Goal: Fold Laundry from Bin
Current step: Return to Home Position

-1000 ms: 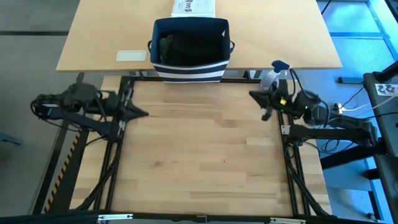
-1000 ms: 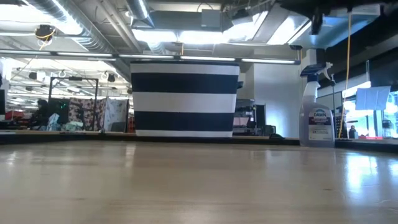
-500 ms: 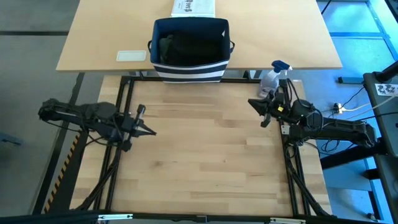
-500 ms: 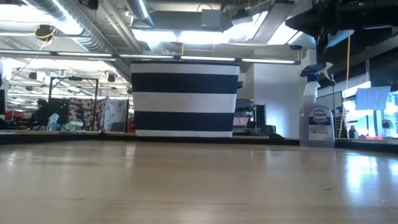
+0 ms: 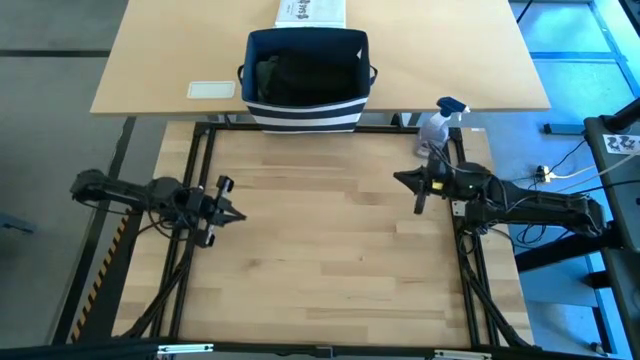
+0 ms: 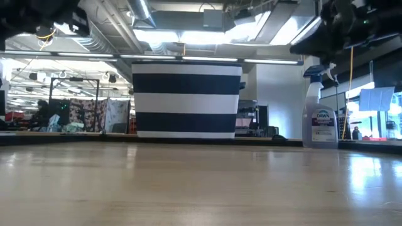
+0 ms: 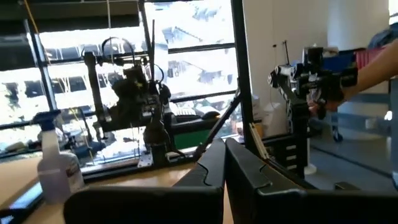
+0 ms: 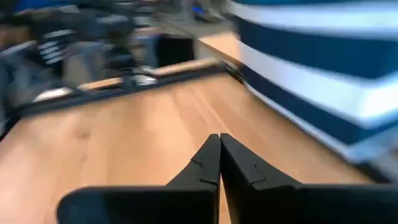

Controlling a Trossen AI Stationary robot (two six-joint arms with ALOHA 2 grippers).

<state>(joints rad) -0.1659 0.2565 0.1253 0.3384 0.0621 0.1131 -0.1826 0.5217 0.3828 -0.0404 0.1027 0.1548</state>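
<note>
The bin, dark navy with white stripes, stands on the tan table just past the far edge of the wooden worktop; it also shows in the low view and the right wrist view. Dark laundry lies heaped inside it. My left gripper hovers shut over the worktop's left side, pointing right. My right gripper hovers shut over the right side, pointing left. In each wrist view the fingers meet, left and right, with nothing between them.
A spray bottle stands at the worktop's far right corner, close to my right arm. A white printed box sits behind the bin, and a pale card lies to its left. Bare wood spreads between the grippers.
My left gripper has sunk a good way and drifted toward the table's near edge, tipping up from a downward slant to about level. My right gripper has come down a good way and shifted slightly toward the near edge. Both stayed shut. The bin and laundry have not moved.
</note>
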